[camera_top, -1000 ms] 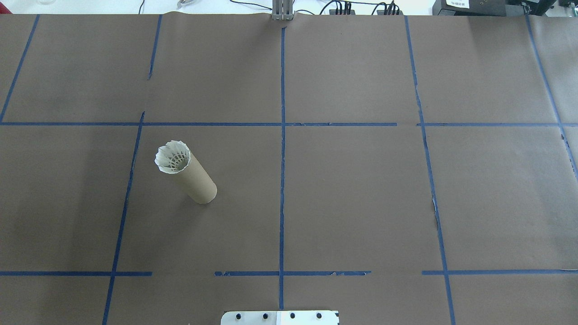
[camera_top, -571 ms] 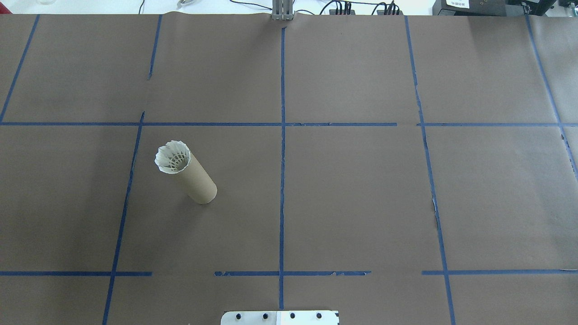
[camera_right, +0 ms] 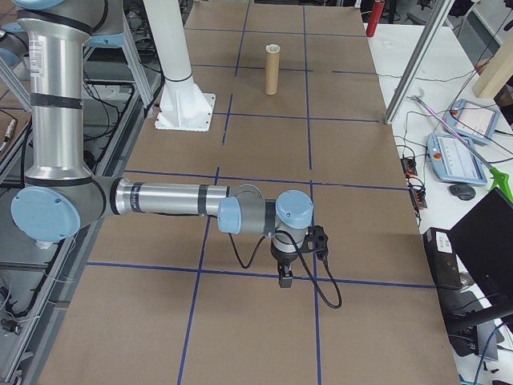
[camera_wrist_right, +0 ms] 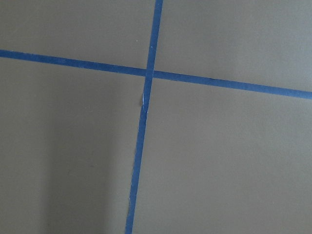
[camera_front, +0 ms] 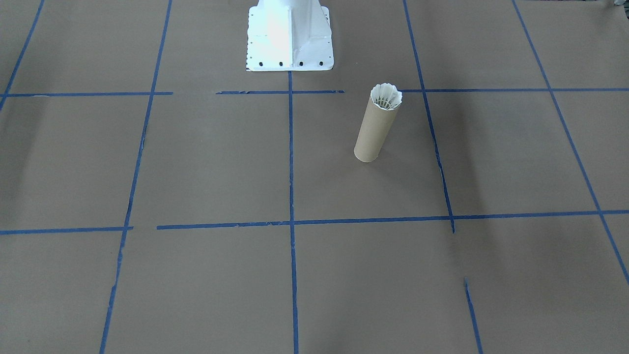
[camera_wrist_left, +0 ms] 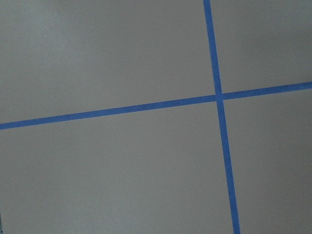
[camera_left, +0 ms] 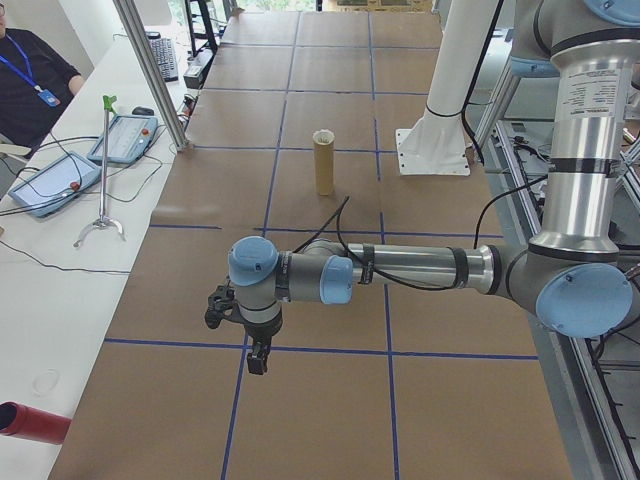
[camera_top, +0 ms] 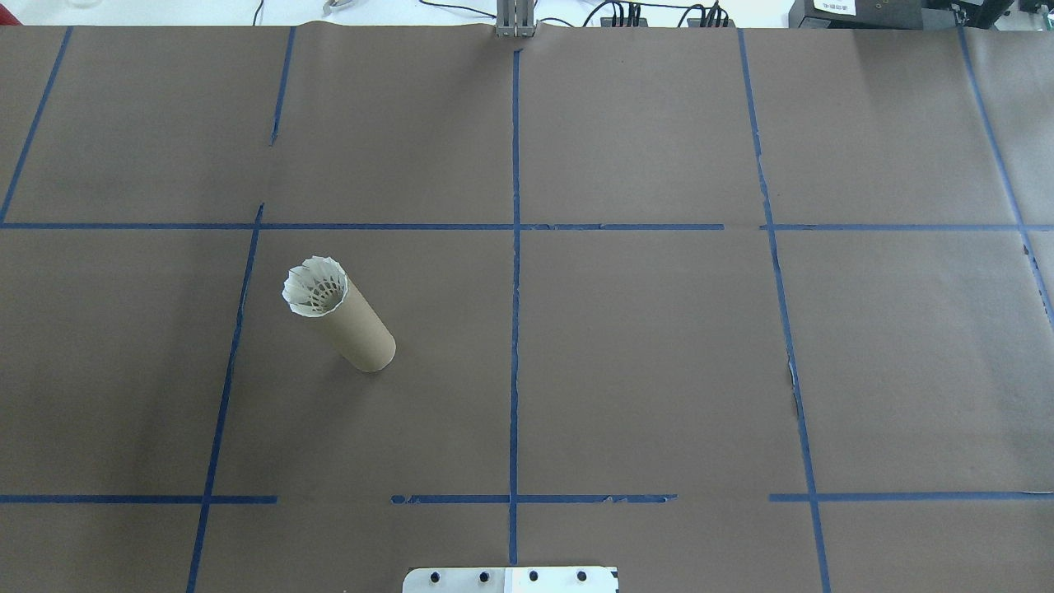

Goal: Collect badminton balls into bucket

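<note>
No brand, label or writing can be read on the task items. The tall brown cardboard tube (camera_top: 352,326) stands upright on the brown-paper-covered table (camera_top: 642,362), on the robot's left half, inside a square marked by blue tape lines (camera_top: 515,329). The white feathered shuttlecock (camera_top: 315,287) sits in the tube's open top, its skirt filling the mouth and the feather tips rising just above the rim; the cork tip is hidden inside. The front-facing view confirms this: tube (camera_front: 376,129), shuttlecock (camera_front: 386,96), near the white metal robot base (camera_front: 289,37).

Both arms are well apart from the tube. The left arm reaches out level over the table's left end, its pincer (camera_left: 257,359) pointing down above a tape line. The right arm lies likewise at the opposite end, pincer (camera_right: 285,277) pointing down. Whether either pincer is open or closed cannot be told.
</note>
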Controlling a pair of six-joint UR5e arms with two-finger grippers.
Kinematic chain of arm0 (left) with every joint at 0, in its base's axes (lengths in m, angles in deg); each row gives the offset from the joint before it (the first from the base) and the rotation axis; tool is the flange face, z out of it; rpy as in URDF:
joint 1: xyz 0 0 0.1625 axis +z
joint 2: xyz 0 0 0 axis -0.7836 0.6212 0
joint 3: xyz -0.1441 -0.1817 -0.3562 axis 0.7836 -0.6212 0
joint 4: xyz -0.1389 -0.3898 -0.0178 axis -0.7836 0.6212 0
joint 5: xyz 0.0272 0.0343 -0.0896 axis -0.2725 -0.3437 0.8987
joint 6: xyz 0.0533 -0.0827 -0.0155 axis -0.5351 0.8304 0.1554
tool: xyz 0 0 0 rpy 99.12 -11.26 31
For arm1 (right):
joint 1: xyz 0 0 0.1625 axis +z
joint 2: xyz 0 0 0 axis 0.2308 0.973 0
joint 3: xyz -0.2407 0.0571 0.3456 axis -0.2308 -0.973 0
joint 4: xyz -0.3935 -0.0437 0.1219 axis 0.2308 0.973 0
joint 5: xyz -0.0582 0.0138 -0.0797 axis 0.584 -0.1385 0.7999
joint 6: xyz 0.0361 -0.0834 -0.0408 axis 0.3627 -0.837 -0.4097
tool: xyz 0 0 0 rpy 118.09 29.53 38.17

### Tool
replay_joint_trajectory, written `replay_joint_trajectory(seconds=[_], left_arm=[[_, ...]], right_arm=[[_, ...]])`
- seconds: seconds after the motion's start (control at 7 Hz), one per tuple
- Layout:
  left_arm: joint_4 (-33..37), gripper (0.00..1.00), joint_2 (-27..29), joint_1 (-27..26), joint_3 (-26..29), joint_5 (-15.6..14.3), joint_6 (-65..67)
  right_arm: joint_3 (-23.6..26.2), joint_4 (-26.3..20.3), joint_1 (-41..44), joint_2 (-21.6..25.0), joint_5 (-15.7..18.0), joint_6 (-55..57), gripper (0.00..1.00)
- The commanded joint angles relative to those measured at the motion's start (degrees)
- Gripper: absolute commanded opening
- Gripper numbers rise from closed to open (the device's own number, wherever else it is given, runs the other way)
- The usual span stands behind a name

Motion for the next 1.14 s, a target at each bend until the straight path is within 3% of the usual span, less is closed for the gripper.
replay_joint_trajectory(seconds=[0.0, 0.43, 0.71, 0.86, 1.0], left_arm=[[0.17, 1.0, -0.49, -0.03, 0.59, 0.29, -0.31], [-0.1, 1.0, 0.3, 0.32, -0.29, -0.5, 0.04], [2.52, 1.0, -0.75, 0.23, 0.93, 1.07, -0.22], [5.41, 1.0, -2.5, 0.23, 1.99, 7.69, -0.22], [6.31, 1.0, -2.25, 0.23, 2.09, 10.37, 0.04]], right_arm=[[0.0, 0.0, 0.0, 0.0, 0.0, 0.04, 1.0], [0.0, 0.0, 0.0, 0.0, 0.0, 0.04, 1.0], [0.0, 0.0, 0.0, 0.0, 0.0, 0.04, 1.0], [0.0, 0.0, 0.0, 0.0, 0.0, 0.04, 1.0], [0.0, 0.0, 0.0, 0.0, 0.0, 0.04, 1.0]])
